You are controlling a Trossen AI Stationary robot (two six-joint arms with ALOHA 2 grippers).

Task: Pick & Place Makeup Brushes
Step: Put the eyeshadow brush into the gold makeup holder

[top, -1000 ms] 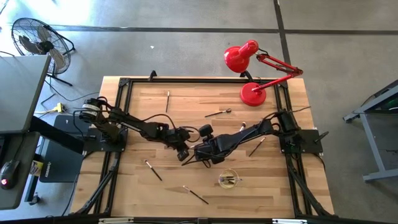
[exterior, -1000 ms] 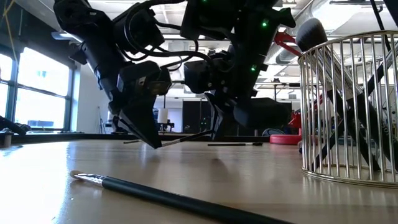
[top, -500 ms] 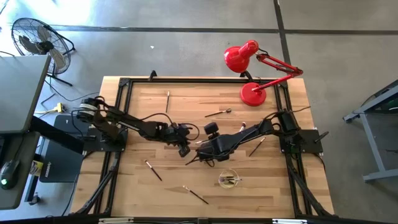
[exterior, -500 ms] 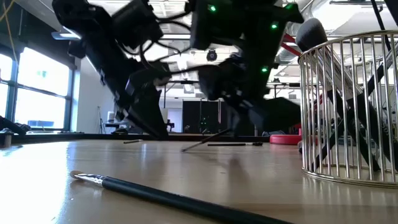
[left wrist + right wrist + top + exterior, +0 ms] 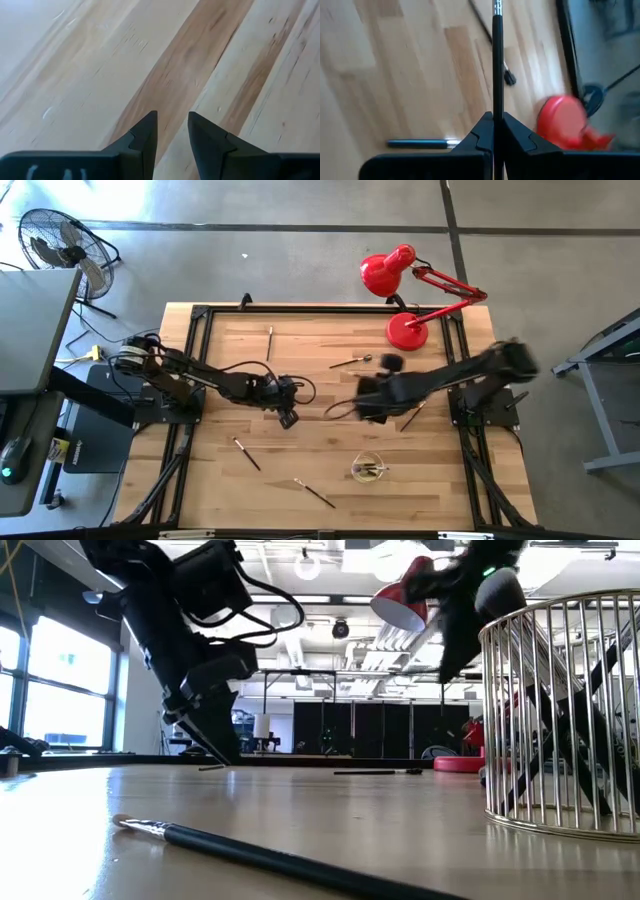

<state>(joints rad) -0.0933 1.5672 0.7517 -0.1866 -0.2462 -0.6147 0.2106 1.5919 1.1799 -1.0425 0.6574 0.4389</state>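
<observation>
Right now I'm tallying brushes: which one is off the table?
The brush clamped in the right hand; the other loose brushes lie flat on the table.

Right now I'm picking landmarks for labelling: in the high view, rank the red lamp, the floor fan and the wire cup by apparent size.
1. red lamp
2. floor fan, somewhat smaller
3. wire cup, clearly smallest

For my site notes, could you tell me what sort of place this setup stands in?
Probably a robotics lab or workshop in an open industrial hall: a wooden worktable carrying two robot arms, a bare concrete floor with a standing fan, and exposed ceiling lights and ducts.
</observation>
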